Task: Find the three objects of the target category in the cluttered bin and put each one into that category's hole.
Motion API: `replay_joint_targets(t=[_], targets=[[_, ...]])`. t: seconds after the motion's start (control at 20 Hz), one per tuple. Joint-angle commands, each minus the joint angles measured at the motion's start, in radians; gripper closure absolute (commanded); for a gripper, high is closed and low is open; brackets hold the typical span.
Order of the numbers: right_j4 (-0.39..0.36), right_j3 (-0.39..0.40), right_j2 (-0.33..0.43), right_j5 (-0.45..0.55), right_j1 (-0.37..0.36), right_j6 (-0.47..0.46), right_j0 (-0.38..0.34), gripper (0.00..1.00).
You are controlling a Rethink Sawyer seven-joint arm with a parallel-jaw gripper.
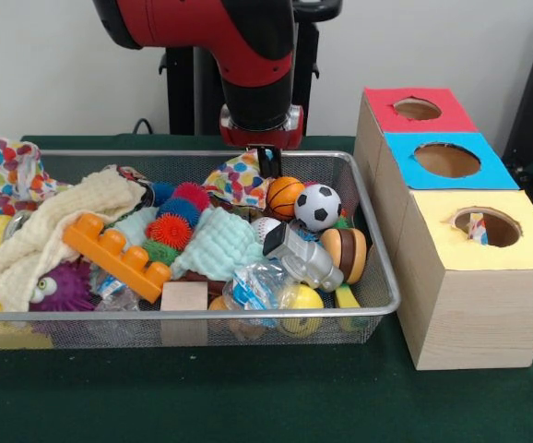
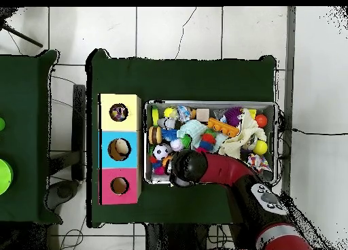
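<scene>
Red-and-black arm's gripper (image 1: 268,162) hangs at the far rim of the silver wire-mesh bin (image 1: 377,242), finger spread unreadable, directly over a white polka-dot fabric piece (image 1: 234,180) just below-left; another dotted fabric piece (image 1: 17,171) lies in the far-left corner.

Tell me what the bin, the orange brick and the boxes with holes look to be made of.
The bin: silver wire mesh, thick shiny metal rim. The orange brick: probably smooth moulded plastic, with round studs. The boxes: pale wood-grain sides, maybe wood or printed board; matte coloured tops.
</scene>
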Motion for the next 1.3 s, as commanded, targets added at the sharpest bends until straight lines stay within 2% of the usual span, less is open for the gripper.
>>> replay_joint_targets(t=[0.05,0.25,0.5,0.85,0.95,1.05,1.2,1.3], targets=[[0.093,-0.129,0.105,0.164,-0.029,0.05,0.016,1.0],[0.139,-0.146,0.122,0.215,-0.037,0.061,0.014,1.0],[0.174,-0.159,0.123,0.229,-0.058,0.08,0.029,1.0],[0.206,-0.173,0.138,0.259,-0.068,0.042,0.011,1.0],[0.186,-0.191,0.132,0.264,-0.05,0.014,0.008,1.0],[0.182,-0.175,0.138,0.195,-0.013,-0.002,-0.019,1.0],[0.169,-0.161,0.151,0.155,0.059,-0.045,-0.072,1.0],[0.16,-0.158,0.162,0.168,0.084,-0.07,-0.098,1.0]])
